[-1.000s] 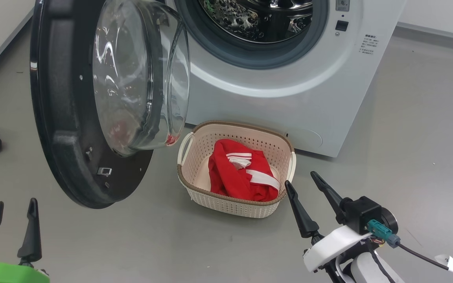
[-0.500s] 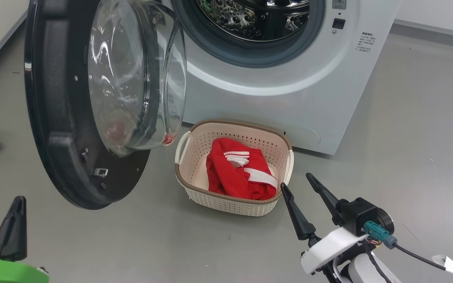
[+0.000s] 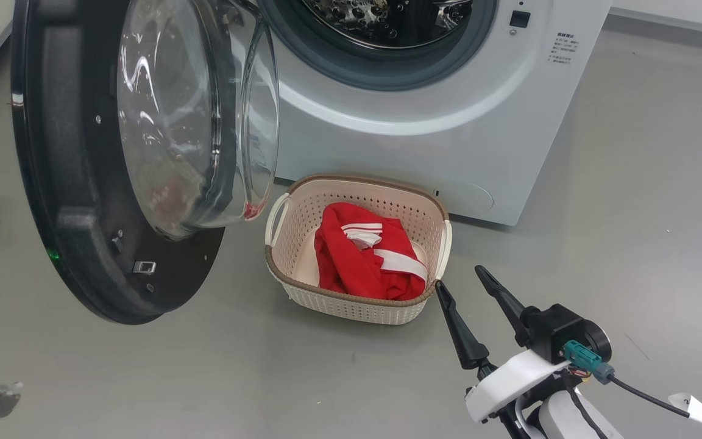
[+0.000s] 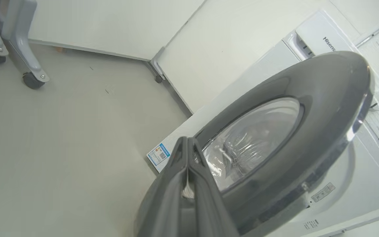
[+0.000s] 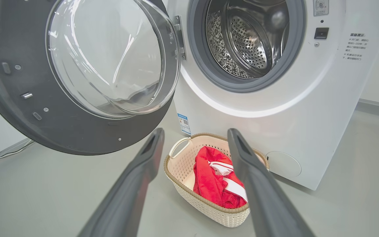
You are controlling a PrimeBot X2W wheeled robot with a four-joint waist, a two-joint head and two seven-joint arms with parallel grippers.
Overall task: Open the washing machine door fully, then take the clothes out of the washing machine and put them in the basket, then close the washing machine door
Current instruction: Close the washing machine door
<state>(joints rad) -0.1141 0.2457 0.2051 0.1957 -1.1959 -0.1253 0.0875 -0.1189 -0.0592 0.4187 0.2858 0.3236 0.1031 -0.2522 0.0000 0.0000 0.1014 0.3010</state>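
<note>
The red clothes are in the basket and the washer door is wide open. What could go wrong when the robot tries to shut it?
1. The washing machine door hangs open right beside the basket. Swinging shut, it might clip the basket.
2. The shut left end effector is a narrow tip at the door's glossy, curved outer face. If it pushes there, it could slip off.
3. The open right end effector sits close to the basket's rim and could nudge it.

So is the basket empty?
No, red clothes with white stripes lie inside the basket.
</note>
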